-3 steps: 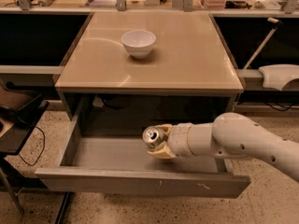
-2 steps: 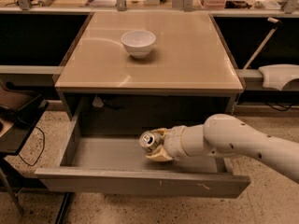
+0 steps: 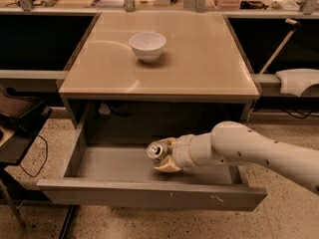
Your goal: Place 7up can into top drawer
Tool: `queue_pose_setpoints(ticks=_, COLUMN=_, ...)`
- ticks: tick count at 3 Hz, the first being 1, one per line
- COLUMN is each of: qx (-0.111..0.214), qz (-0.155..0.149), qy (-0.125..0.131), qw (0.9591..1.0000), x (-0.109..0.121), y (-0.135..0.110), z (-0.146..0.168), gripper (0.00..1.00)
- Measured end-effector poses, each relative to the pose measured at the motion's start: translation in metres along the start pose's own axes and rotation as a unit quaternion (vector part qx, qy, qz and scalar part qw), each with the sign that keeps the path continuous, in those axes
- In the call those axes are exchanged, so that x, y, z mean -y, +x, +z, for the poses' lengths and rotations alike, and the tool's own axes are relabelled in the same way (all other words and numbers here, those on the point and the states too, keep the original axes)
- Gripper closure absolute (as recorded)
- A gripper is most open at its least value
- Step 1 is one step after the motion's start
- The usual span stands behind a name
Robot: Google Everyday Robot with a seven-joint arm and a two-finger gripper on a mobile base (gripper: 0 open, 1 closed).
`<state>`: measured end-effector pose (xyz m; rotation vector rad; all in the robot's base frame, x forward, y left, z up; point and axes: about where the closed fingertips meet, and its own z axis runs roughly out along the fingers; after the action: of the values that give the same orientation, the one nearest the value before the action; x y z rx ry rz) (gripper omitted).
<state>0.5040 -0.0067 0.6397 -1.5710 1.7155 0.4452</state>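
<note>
Gripper: the gripper (image 3: 167,157) is inside the open drawer, right of centre, its tan fingers opening around the can.
7up can: the 7up can (image 3: 155,150) is tilted, silver top towards the camera, low over the drawer floor; whether it touches the floor cannot be told.
Top drawer: the top drawer (image 3: 149,195) is pulled fully out beneath the surface, and its grey floor is bare apart from the can.
Step in hand: probably lowering and letting go.
Doing it well: bring the can down until it rests flat, then spread the fingers gently so it does not roll, and lift the arm (image 3: 249,151) clear of the front panel.
Surface: the tan surface (image 3: 199,59) carries 1 white bowl (image 3: 148,45) near the back.
Room: speckled floor (image 3: 289,218), with dark benches on both sides.
</note>
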Motion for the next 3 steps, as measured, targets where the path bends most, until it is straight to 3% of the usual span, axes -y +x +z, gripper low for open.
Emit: queue_pose_setpoints(ticks=3, qx=0.0, qz=0.0, qy=0.0, qw=1.0, x=0.0, y=0.0, z=0.0, gripper=0.12)
